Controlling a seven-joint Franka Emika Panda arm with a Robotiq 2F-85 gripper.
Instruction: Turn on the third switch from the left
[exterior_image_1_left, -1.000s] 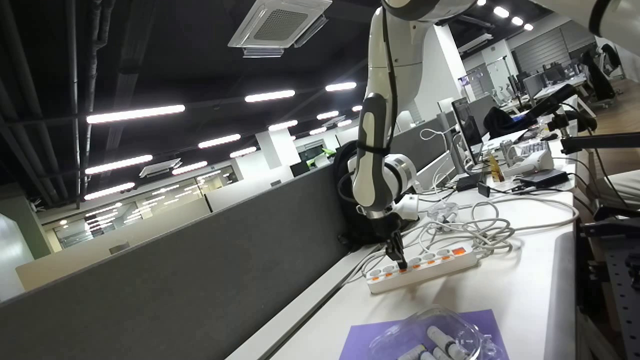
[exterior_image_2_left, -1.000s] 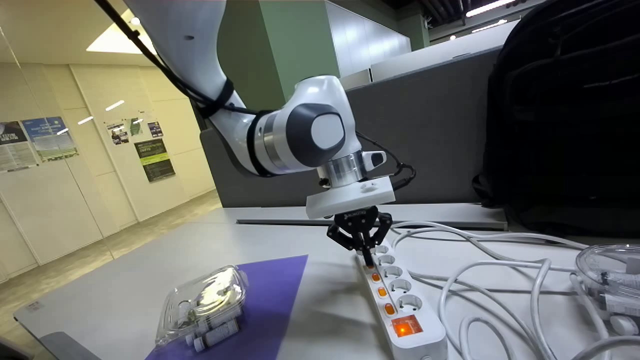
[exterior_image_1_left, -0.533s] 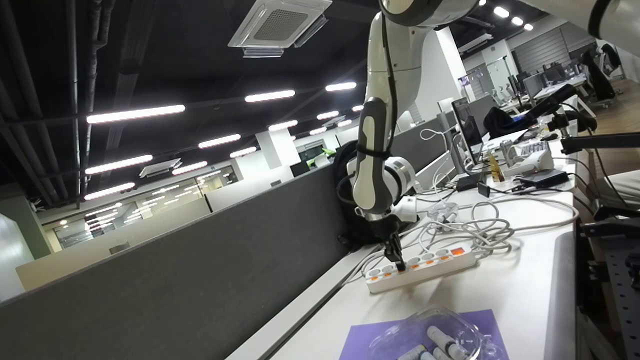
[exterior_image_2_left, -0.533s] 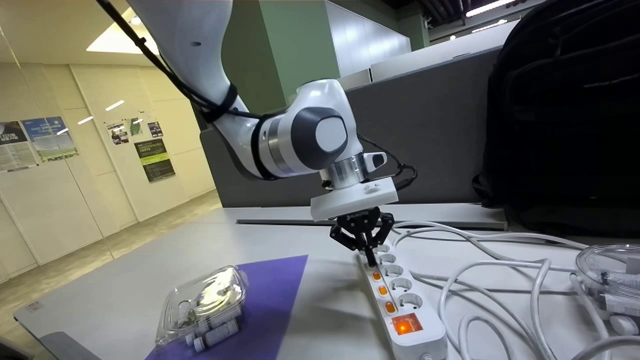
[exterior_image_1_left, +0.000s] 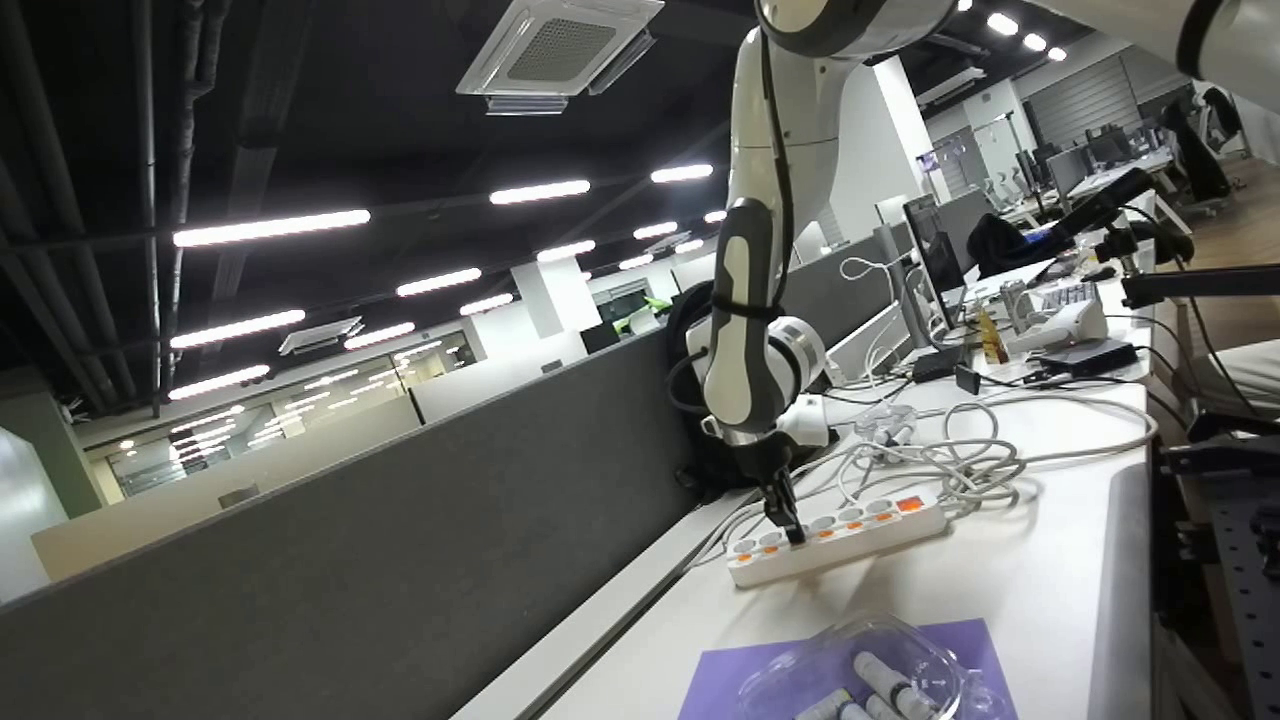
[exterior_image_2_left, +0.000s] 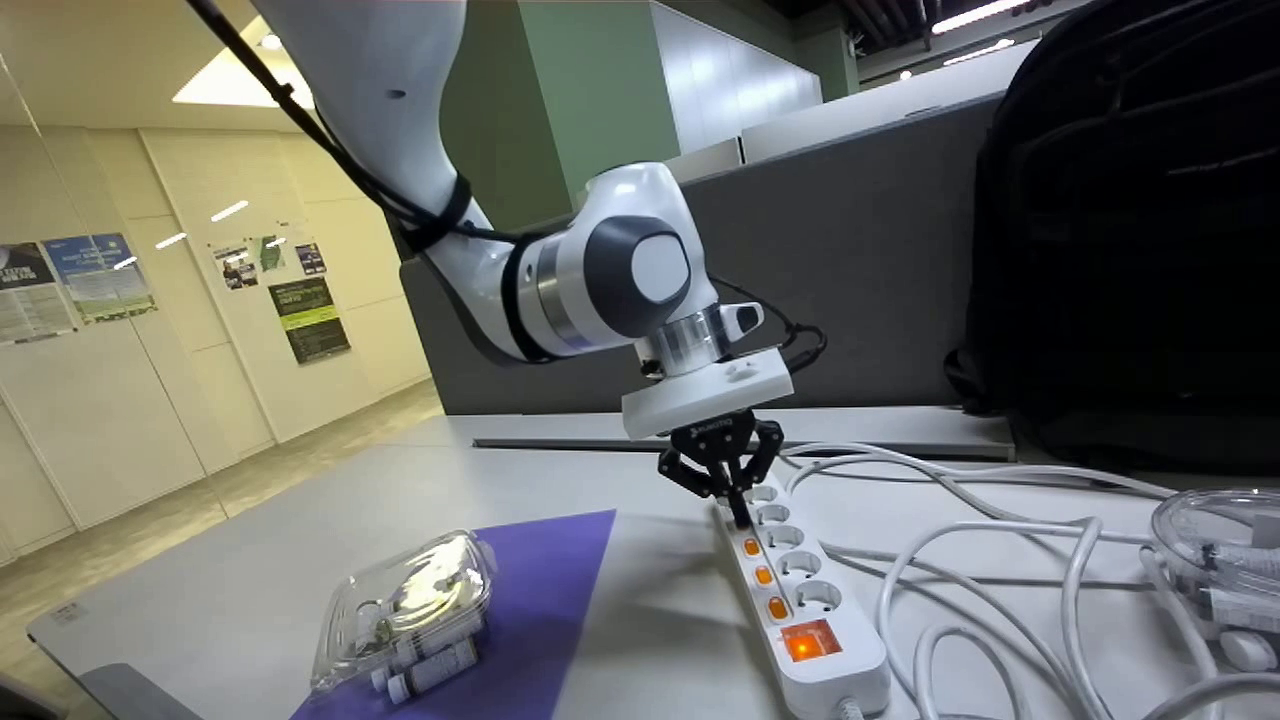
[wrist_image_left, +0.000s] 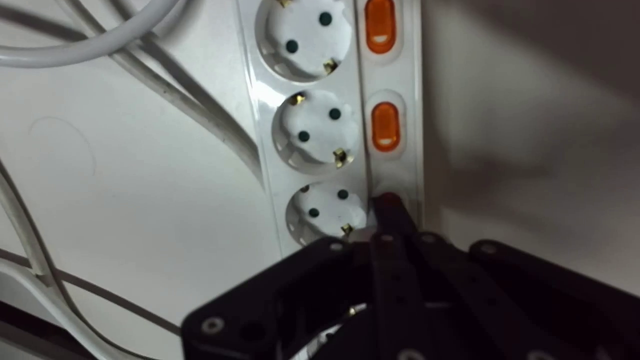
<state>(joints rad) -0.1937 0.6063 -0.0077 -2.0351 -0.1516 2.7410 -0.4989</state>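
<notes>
A white power strip (exterior_image_1_left: 850, 548) lies on the table, with round sockets and a row of orange switches. It also shows in an exterior view (exterior_image_2_left: 850, 640) and in the wrist view (wrist_image_left: 405, 167). Its larger main switch (exterior_image_2_left: 811, 640) glows. My gripper (exterior_image_1_left: 797, 535) points down, fingertips together and empty, at the third switch from the left in that view. In the wrist view my gripper (wrist_image_left: 392, 206) covers most of this switch (wrist_image_left: 389, 197); only a dark red sliver shows. Whether it is on is hidden. Neighbouring orange switches (wrist_image_left: 385, 126) are uncovered.
White cables (exterior_image_2_left: 960, 545) lie behind and beside the strip. A clear box (exterior_image_2_left: 400, 600) with small bottles sits on purple paper (exterior_image_2_left: 550, 590). A clear round container (exterior_image_2_left: 1225, 540) stands beside the cables. A black backpack (exterior_image_2_left: 1130, 250) and a grey partition (exterior_image_1_left: 420, 560) stand behind.
The power strip has slid slightly along its length, away from its main-switch end. My gripper has shifted slightly the same way, its tip staying on the same switch. It remains shut.
</notes>
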